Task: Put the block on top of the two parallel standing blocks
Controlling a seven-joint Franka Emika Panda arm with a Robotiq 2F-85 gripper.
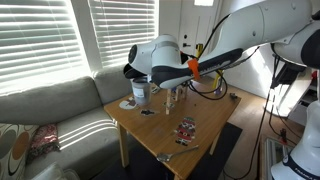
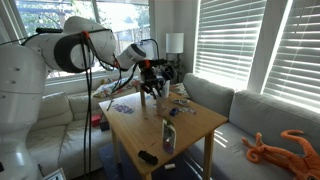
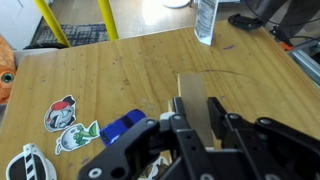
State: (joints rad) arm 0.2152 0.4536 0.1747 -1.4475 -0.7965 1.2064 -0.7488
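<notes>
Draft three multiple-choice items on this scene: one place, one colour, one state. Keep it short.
1. The orange plush lies: A on the table; B on the sofa; C on the floor.
2. The block between the fingers of the claw is: A blue; B pale tan; C red.
3. The claw is: A open and empty; B out of view; C shut on the block.
Key: B, the plush rests on the seat cushions; B, the wrist view shows tan wood; C, fingers press both its sides.

White rounded arm [image 1: 250, 30] with an orange band [image 1: 193, 66], black gripper [image 3: 197, 118].
</notes>
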